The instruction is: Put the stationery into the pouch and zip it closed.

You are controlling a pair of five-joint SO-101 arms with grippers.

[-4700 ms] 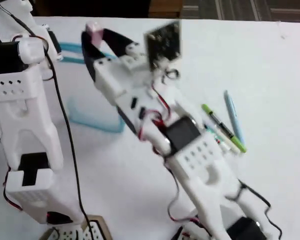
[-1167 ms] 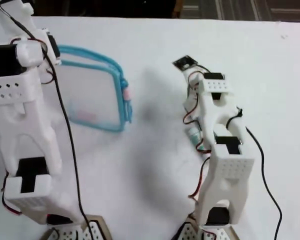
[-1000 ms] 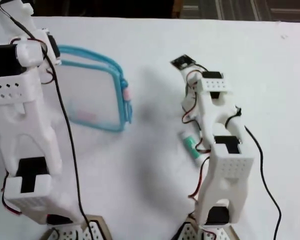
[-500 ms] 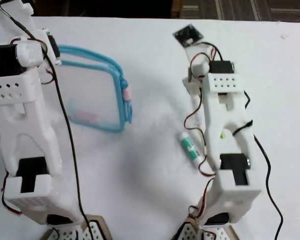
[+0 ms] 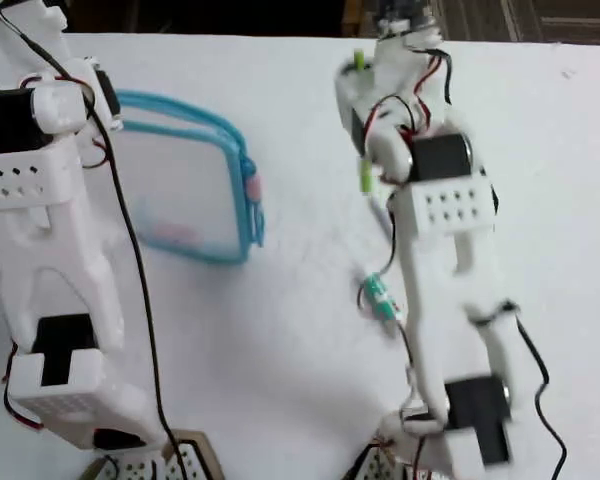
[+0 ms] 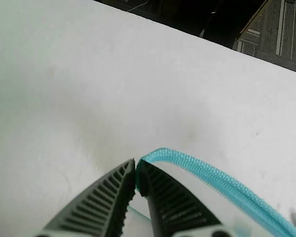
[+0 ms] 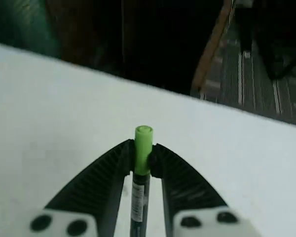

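**Green-capped dark pen (image 7: 139, 182) clamped in right gripper (image 7: 142, 146)**

The left gripper (image 6: 136, 172) is pinching the woven edge of the clear, blue-trimmed pouch (image 5: 242, 190), which is lying on the white table (image 5: 280, 380). The pen is being held well apart from it.

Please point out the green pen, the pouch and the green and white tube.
green pen (image 7: 142, 143): right wrist view, on its green cap.
pouch (image 5: 180, 185): high view, on its clear face.
green and white tube (image 5: 380, 298): high view, on its middle.
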